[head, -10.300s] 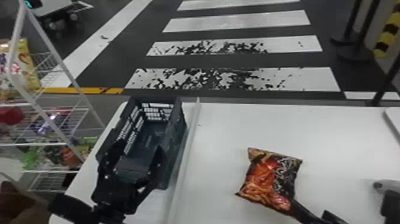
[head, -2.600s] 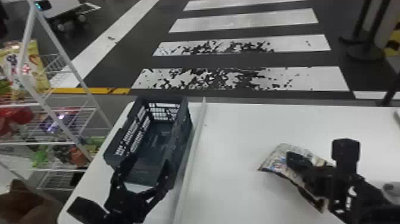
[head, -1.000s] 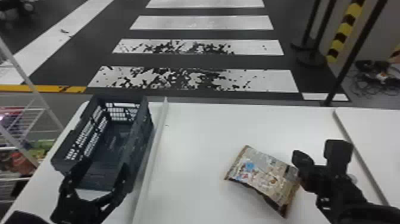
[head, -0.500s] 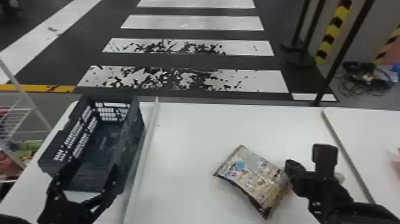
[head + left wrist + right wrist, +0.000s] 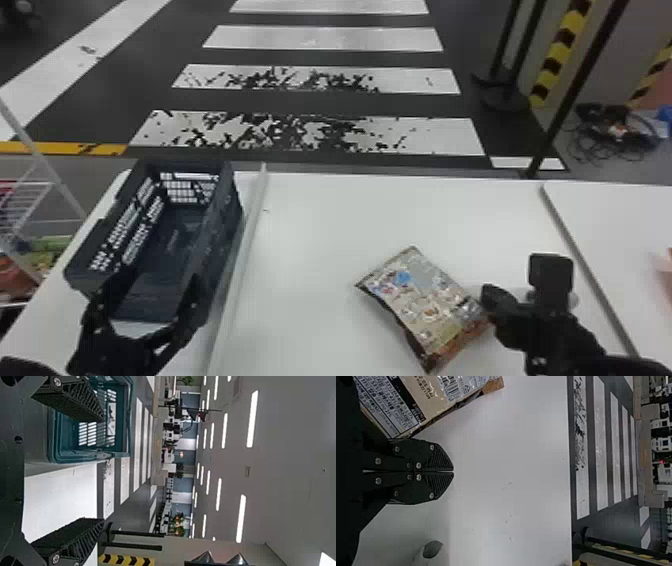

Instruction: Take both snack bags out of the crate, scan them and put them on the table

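Observation:
In the head view my left gripper [image 5: 145, 300] is over the near end of the dark crate [image 5: 220, 250], fingers spread. My right gripper [image 5: 490, 297] is close to the right edge of a snack bag [image 5: 425, 305], which lies flat on the white table [image 5: 320, 225] with its pale printed side up. Whether the two touch, I cannot tell. From the left wrist the gripper [image 5: 102, 470] stands open with nothing between its fingers, the crate [image 5: 65, 453] beyond one finger. In the right wrist view the gripper [image 5: 453, 471] has its fingers together beside the bag [image 5: 431, 395].
A raised pale strip [image 5: 240, 270] runs along the table between crate and bag. A small grey rounded object [image 5: 429, 552] lies near the right gripper. At the right a dark seam [image 5: 585, 265] divides the tabletop; a wire rack [image 5: 30, 200] stands at the left.
The bag earlier showed its orange-red side and now shows its pale side. My right gripper was at the bag's near corner and is now at its right edge. The head view has swung right.

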`<action>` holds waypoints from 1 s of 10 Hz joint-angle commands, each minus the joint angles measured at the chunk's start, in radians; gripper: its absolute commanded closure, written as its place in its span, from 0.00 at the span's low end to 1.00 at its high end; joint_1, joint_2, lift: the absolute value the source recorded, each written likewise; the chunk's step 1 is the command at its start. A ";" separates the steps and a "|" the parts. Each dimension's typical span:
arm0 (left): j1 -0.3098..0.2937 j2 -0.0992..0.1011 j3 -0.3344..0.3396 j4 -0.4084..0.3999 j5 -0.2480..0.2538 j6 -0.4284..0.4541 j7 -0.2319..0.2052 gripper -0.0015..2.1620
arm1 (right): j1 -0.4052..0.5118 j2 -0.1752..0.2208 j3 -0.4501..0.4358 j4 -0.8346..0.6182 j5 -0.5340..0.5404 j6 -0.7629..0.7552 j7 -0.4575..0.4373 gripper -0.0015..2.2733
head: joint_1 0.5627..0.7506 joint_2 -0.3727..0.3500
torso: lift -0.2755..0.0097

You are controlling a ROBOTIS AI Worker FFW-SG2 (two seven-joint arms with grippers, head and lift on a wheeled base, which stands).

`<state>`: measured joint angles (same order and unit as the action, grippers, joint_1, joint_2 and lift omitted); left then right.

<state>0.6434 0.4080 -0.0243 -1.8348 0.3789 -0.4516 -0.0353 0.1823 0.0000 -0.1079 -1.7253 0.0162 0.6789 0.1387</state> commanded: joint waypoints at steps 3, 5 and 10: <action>-0.001 0.000 -0.003 0.002 0.000 0.000 0.000 0.05 | 0.062 0.001 -0.004 -0.115 -0.028 0.161 0.021 0.99 | 0.70 0.57 | 0.64; -0.001 0.002 -0.003 0.002 0.000 0.000 0.000 0.05 | 0.098 0.001 -0.007 -0.181 -0.073 0.229 0.048 0.99 | 0.70 0.58 | 0.64; -0.002 0.002 -0.006 0.002 0.000 0.000 0.000 0.05 | 0.161 0.001 0.007 -0.296 -0.120 0.321 0.088 0.99 | 0.70 0.66 | 0.64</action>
<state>0.6411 0.4089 -0.0305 -1.8331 0.3789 -0.4516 -0.0353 0.3379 0.0001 -0.1030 -2.0104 -0.1041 0.9837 0.2270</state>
